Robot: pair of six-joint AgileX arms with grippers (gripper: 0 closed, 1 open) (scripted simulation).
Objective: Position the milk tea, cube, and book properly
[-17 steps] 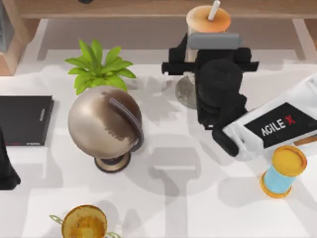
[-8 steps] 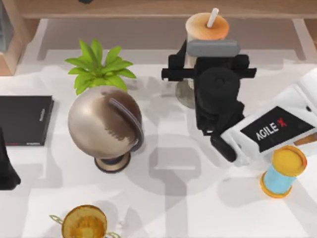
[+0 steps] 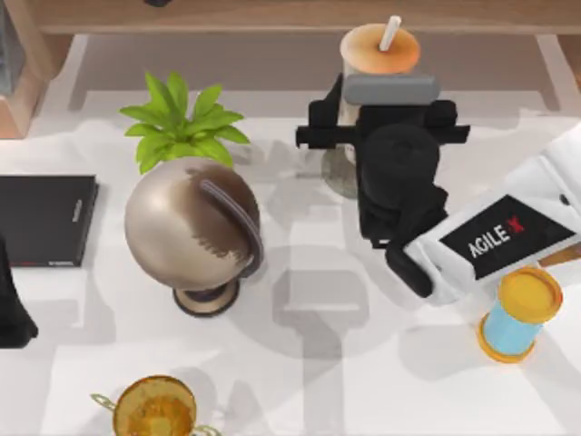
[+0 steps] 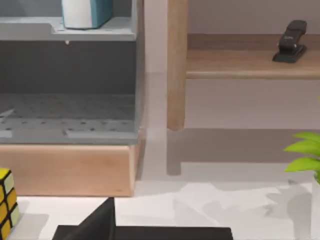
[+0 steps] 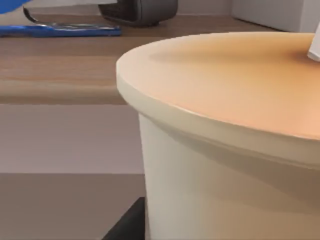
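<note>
The milk tea point(image 3: 379, 47), a tall cup with an orange lid and white straw, is held just above the table's back middle. My right gripper point(image 3: 381, 109) is closed around its upper body, just under the lid. The right wrist view has the cup's lid point(image 5: 225, 75) very close, with one black finger point(image 5: 127, 225) beside its wall. The cube point(image 4: 5, 205), yellow-faced, sits in the left wrist view beside a wooden cabinet base. The light-blue book point(image 4: 85, 12) stands on a grey shelf above it. My left gripper point(image 3: 11, 313) is parked at the table's left edge.
A bronze globe point(image 3: 192, 227) and a green plant point(image 3: 182, 123) stand left of centre. A thin black slab point(image 3: 45, 218) lies at the left, a blue cylinder with yellow ends point(image 3: 519, 313) at the right, a gold trophy point(image 3: 154, 409) at the front. A stapler point(image 4: 290, 40) rests on the wooden shelf.
My right gripper and the milk tea shifted together slightly toward the table's near side a second ago; since half a second ago they have held still.
</note>
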